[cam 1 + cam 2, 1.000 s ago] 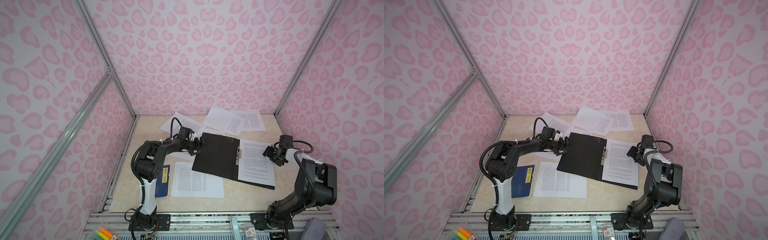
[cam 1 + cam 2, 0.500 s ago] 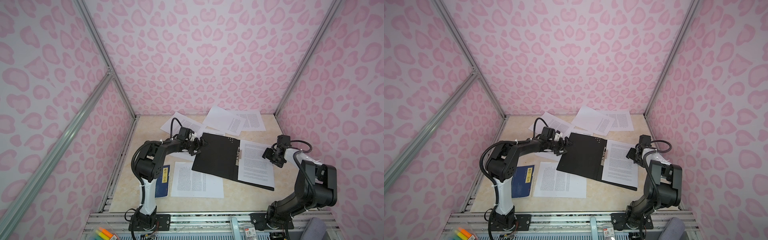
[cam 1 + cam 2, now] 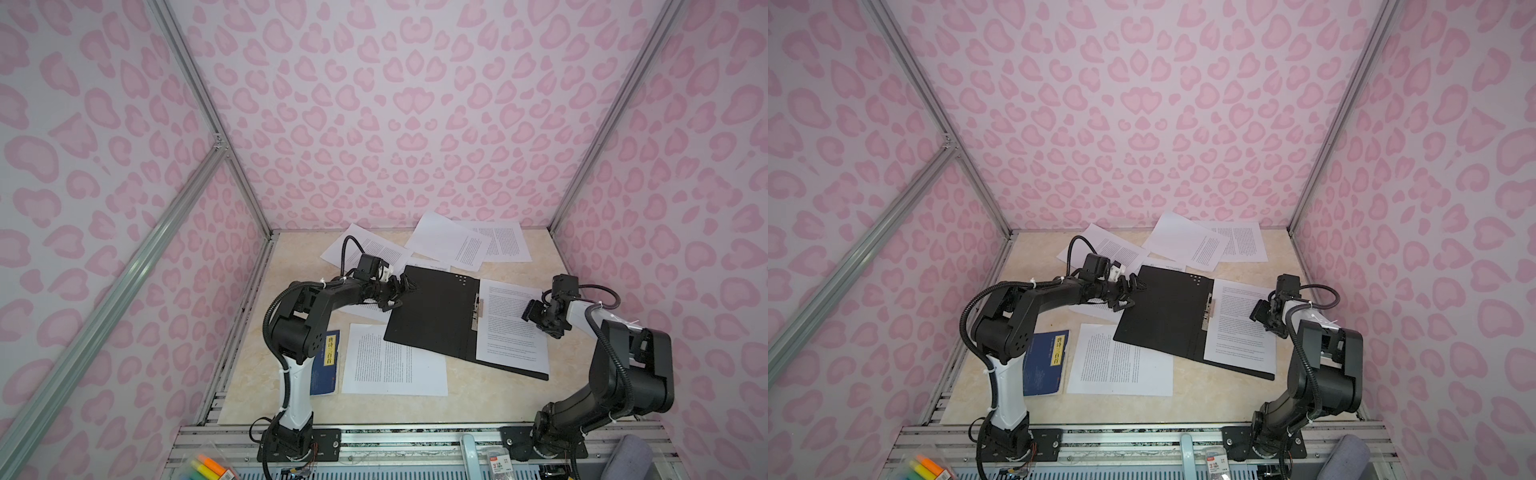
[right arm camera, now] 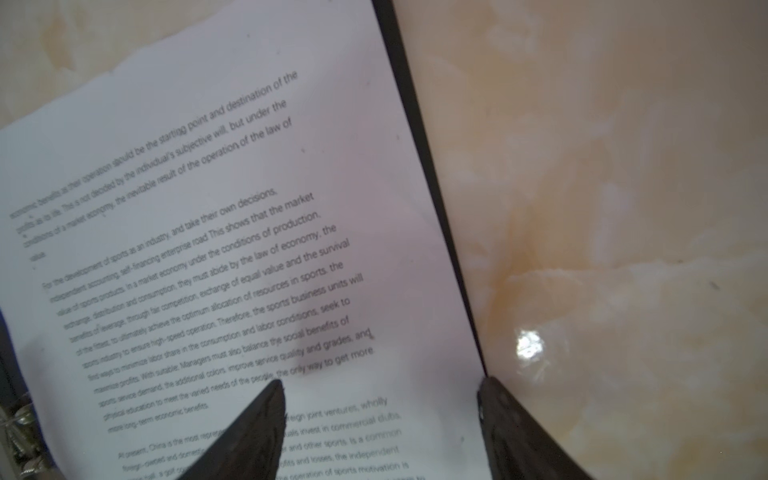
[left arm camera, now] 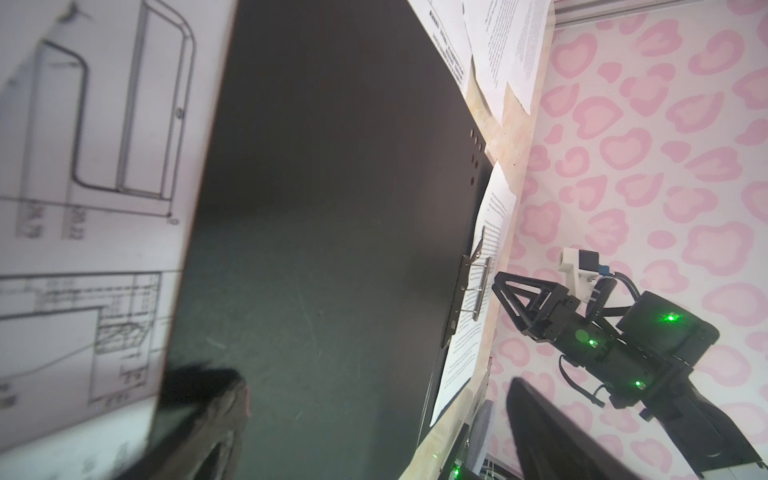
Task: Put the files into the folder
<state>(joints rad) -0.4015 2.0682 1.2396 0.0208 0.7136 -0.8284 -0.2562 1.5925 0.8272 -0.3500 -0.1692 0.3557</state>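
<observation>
Currently folder (image 3: 432, 316) open on bench (image 3: 490, 399), one sheet (image 3: 509, 332) on its right half, other files (image 3: 453, 245) loose around it; left end effector (image 3: 401, 296) released at folder's left edge, right end effector (image 3: 540, 322) released above that sheet.

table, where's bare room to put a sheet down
Bare table runs along the front edge, in front of the folder and the front sheet, widest toward the right arm's base. Crowded: the back, with overlapping sheets, and left of the folder around the left gripper.
</observation>
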